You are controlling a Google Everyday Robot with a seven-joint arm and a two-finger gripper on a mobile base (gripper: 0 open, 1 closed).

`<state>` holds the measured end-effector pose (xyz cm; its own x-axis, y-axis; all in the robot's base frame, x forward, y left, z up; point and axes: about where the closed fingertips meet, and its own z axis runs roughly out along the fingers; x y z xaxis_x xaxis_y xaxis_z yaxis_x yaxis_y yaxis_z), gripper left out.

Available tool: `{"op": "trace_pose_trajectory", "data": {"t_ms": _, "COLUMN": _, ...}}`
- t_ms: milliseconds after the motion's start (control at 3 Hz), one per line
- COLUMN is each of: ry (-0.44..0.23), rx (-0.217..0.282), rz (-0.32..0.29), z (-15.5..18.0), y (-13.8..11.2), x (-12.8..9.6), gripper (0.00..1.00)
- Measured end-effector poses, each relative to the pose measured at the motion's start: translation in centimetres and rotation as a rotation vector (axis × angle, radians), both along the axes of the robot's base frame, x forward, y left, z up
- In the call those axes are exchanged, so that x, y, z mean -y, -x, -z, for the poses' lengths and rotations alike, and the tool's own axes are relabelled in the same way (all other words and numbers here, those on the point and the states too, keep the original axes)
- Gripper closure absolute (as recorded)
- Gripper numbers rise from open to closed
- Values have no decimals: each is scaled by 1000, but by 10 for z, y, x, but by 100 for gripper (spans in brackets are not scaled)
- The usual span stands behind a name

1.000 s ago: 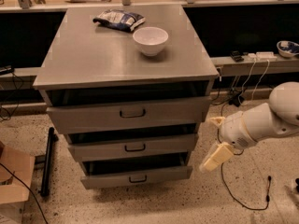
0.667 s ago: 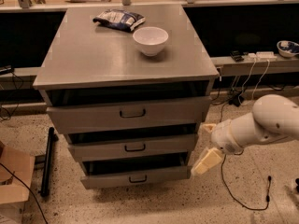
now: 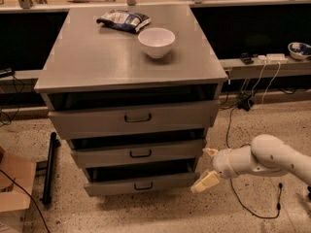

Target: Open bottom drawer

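Where gripper (image 3: 207, 168) hovers, bottom drawer (image 3: 141, 184) just beside

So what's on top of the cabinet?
A white bowl and a crinkly bag. Anything under them is hidden. The hand is low, beside the bottom drawer.

Grey three-drawer cabinet (image 3: 97, 67). On its top sit a white bowl (image 3: 156, 41) and, behind it, a dark snack bag (image 3: 123, 20). Bottom drawer (image 3: 112, 187): shallow front, small dark loop handle (image 3: 143, 186), dark gap above it. Gripper (image 3: 206, 168) sits low, just beside the drawer's right end, cream fingers (image 3: 205, 182) spread apart and pointing left. White arm (image 3: 272, 159) enters from the right.
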<state>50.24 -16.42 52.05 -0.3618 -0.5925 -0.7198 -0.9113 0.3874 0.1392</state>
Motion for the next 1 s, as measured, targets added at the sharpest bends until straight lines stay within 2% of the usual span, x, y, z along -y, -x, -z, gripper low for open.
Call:
{"op": "trace_pose_trajectory", "data": {"t_ms": 333, "ry": -76, "rx": -14, "rz": 14, "z": 54, "y": -15, "x": 6, "gripper": 0}}
{"op": "trace_pose_trajectory", "data": {"t_ms": 667, "ry": -119, "rx": -28, "rz": 32, "z": 87, "y": -24, "x": 8, "gripper": 0}}
{"op": "trace_pose_trajectory", "data": {"t_ms": 1000, "ry": -119, "rx": -31, "rz": 32, "z": 88, "y": -23, "x": 7, "gripper": 0}}
